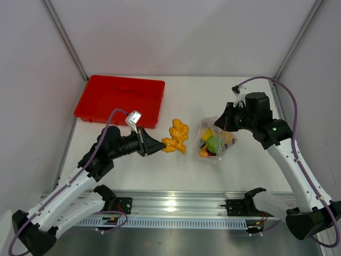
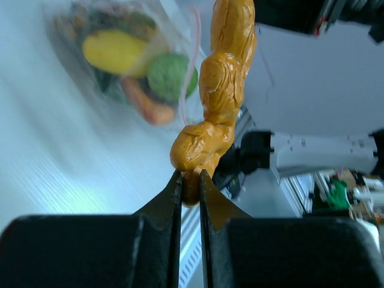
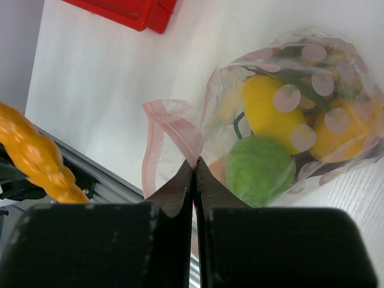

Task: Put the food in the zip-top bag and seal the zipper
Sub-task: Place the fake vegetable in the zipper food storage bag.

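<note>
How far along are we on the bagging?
Done: several pieces, including the green cabbage, sit inside the zip-top bag. In hand: the left gripper pinches the knobbly orange food; the right gripper holds the bag's mouth. Left: insert it, seal the zipper.

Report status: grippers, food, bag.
Left gripper shut on orange piece, short of bag, not yet in. Right gripper shut on bag mouth. Lemon, cabbage inside; zipper unsealed. Nothing blocking the mouth.
</note>
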Tool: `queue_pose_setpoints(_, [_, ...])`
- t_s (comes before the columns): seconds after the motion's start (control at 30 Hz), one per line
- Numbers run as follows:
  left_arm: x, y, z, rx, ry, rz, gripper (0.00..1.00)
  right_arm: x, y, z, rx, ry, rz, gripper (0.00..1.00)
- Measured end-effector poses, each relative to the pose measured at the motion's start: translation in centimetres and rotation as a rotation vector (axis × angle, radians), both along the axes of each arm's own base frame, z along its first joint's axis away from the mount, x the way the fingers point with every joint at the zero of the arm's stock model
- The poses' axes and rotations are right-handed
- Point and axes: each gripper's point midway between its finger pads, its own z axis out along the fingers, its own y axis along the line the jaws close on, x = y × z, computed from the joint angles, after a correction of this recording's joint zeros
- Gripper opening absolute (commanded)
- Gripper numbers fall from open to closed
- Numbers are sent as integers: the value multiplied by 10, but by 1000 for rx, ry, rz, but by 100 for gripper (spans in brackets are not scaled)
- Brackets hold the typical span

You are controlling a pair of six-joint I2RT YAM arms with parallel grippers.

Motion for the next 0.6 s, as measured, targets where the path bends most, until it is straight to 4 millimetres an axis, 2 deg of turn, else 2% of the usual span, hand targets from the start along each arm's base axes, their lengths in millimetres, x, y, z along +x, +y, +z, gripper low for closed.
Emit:
queue_pose_setpoints(0.3, [-43, -38, -32, 62, 231, -220, 1, -5, 10, -2, -40, -21, 29, 0])
queue_pose_setpoints(0.43, [-48, -55, -28, 57, 323, -263, 1, -6, 12, -3, -65, -39, 37, 0])
queue_pose_setpoints(0.6, [-43, -76, -25, 40, 445, -294, 1, -9, 13, 3, -93, -93, 51, 0])
